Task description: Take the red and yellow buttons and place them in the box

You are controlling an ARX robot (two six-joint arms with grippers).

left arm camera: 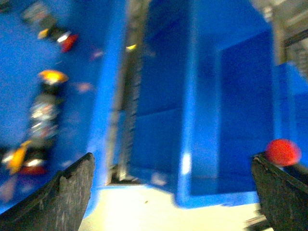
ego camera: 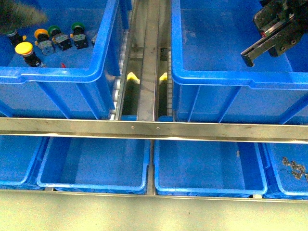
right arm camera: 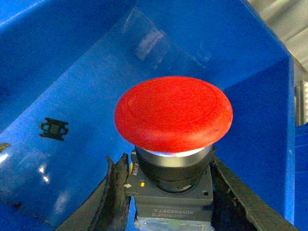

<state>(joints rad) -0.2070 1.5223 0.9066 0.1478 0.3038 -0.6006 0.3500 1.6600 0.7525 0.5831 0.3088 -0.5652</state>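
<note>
While right gripper [right arm camera: 174,197] clamps red button [right arm camera: 173,115], box [ego camera: 231,79] — blue — lies beneath.

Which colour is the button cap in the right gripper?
Red, on the mushroom-capped push button; clearest in right wrist view.

Right gripper [ego camera: 263,39]: black housing, pale metal edging, small round holes (detail blurred). Right fingers [right arm camera: 114,190]: black, ragged inner edges. Left gripper [left arm camera: 173,197]: left fingers [left arm camera: 65,195] dark grey, rough-surfaced, wedge-shaped.

Yellow-capped button [ego camera: 24,51] beside green-capped ones [ego camera: 77,33] in the left blue crate [ego camera: 57,75]
</note>
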